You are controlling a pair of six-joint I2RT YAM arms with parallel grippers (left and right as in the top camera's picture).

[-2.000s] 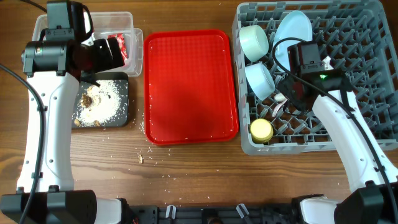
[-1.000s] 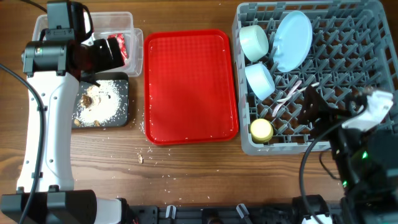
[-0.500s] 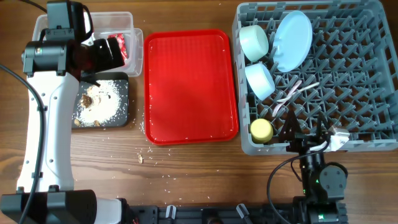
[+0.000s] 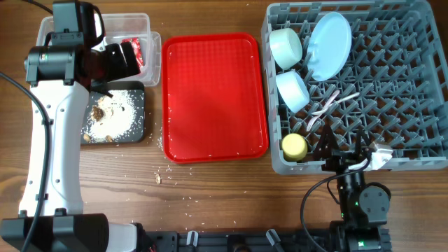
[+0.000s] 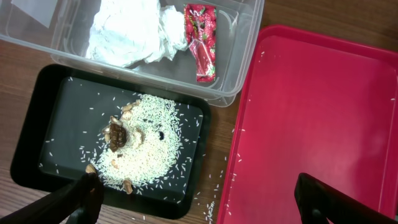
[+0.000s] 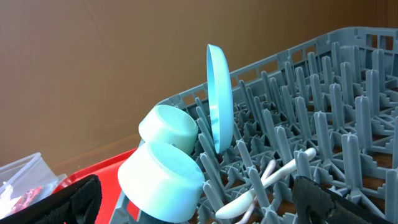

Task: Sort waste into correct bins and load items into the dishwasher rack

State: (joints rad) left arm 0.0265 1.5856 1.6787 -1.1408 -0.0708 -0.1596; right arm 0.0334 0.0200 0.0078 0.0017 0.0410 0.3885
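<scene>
The grey dishwasher rack [image 4: 392, 84] holds the upright blue plate [image 4: 329, 45] [image 6: 219, 93], two mint bowls [image 4: 285, 45] [image 4: 292, 89], the yellow cup [image 4: 294, 145] and the white fork and spoon [image 4: 329, 105] [image 6: 249, 199]. My right gripper [image 4: 343, 150] [image 6: 202, 208] stands open and empty at the rack's front edge. The napkin [image 5: 134, 31] and red wrapper [image 5: 202, 40] lie in the clear tub [image 4: 150, 28]. Rice and food scraps [image 5: 134, 143] lie in the black tray [image 4: 136, 115]. My left gripper [image 4: 122, 61] [image 5: 199, 199] hangs open above the two bins, holding nothing.
The flat red serving tray [image 4: 213, 98] lies between the bins and the rack, with a few rice grains [image 5: 239, 168] along its left side. Crumbs [image 4: 159, 178] are scattered on the wooden table in front of it.
The right arm has pulled back from over the rack to the rack's front edge, and has held still for the last half second. The left arm has not moved.
</scene>
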